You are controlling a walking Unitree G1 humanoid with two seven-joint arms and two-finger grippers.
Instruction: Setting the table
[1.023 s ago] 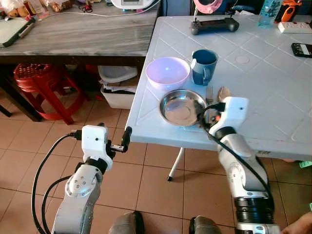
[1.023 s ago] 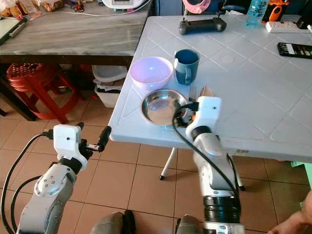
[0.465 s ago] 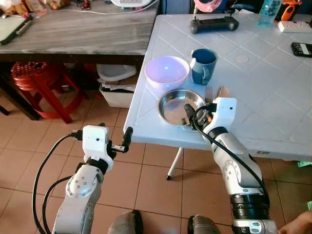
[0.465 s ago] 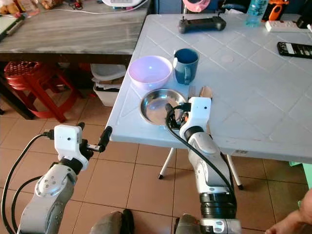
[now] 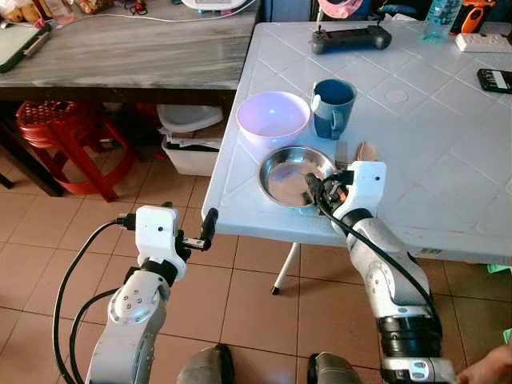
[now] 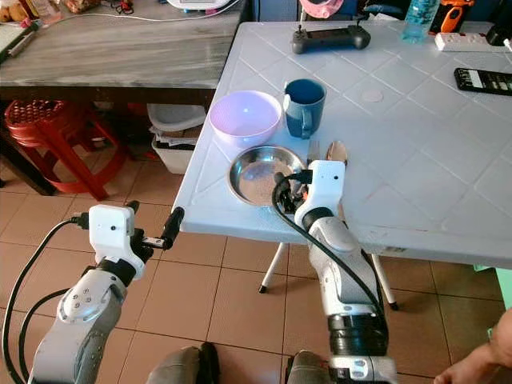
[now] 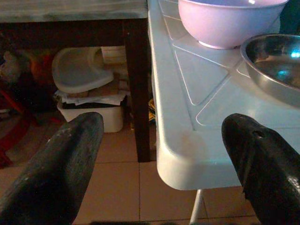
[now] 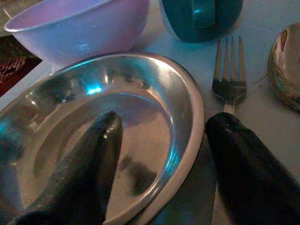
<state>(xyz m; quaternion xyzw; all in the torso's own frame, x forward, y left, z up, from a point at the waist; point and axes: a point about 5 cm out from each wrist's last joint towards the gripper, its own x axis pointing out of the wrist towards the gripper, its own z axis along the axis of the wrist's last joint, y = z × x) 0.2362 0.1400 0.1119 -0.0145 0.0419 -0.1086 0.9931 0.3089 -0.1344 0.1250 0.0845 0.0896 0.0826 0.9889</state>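
Clutter around the white table (image 5: 448, 168)

A black controller (image 5: 351, 38) lies near its far edge; a red stool (image 5: 60, 132) stands under the grey wooden table (image 5: 136, 56) alongside.

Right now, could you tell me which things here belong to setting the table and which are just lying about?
For the job:
- steel plate, with the right gripper straddling its rim
- lilac bowl
- blue mug
- fork
- spoon

Lying about:
- black controller
- water bottle
- power strip
- red stool
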